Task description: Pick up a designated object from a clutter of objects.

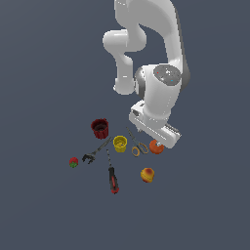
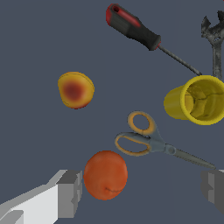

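The orange-red ball (image 2: 105,175) lies on the dark floor, between my fingers and close to one fingertip (image 2: 70,194). My gripper (image 2: 142,192) is open and empty, just above it. In the exterior view the ball (image 1: 156,147) peeks out under the white gripper (image 1: 158,140), whose fingertips show there. The clutter lies around it. The scissors (image 2: 146,140) are right beside the ball, their blades reaching toward the other fingertip (image 2: 214,188). The yellow cup (image 2: 199,100) stands a little farther off.
A yellow-and-red fruit (image 1: 147,174) lies in front of the ball. A red-handled screwdriver (image 1: 113,178), dark wrench (image 1: 90,156), dark red cup (image 1: 99,128) and strawberry (image 1: 73,162) lie toward the exterior view's left. The scissors (image 1: 137,144) lie between the yellow cup (image 1: 120,143) and the ball.
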`<control>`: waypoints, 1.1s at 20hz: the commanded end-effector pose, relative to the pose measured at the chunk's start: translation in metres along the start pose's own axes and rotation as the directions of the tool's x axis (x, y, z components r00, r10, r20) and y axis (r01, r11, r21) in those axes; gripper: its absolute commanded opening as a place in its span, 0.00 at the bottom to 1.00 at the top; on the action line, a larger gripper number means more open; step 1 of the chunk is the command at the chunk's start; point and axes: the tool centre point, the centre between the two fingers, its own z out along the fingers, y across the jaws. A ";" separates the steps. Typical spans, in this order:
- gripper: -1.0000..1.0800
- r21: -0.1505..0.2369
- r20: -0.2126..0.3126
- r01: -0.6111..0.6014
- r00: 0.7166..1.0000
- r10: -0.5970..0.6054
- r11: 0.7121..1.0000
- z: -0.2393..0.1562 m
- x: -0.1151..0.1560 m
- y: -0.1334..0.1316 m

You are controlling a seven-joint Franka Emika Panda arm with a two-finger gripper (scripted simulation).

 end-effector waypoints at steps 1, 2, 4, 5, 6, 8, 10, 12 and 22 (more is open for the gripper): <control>0.96 0.002 0.000 -0.046 0.999 0.046 0.999 0.010 -0.008 -0.006; 0.96 0.002 0.001 -0.064 0.998 0.064 0.998 0.013 -0.012 -0.008; 0.96 0.003 0.001 -0.100 0.995 0.100 0.995 0.021 -0.019 -0.012; 0.96 0.004 0.002 -0.118 0.993 0.118 0.993 0.024 -0.022 -0.014; 0.96 0.004 0.003 -0.135 0.991 0.135 0.991 0.028 -0.025 -0.016; 0.96 0.005 0.004 -0.165 0.986 0.165 0.986 0.034 -0.031 -0.019; 0.96 0.006 0.005 -0.192 0.981 0.192 0.981 0.040 -0.037 -0.022; 0.96 0.007 0.006 -0.216 0.976 0.216 0.976 0.045 -0.042 -0.024; 0.96 0.008 0.009 -0.278 0.961 0.278 0.960 0.058 -0.055 -0.030</control>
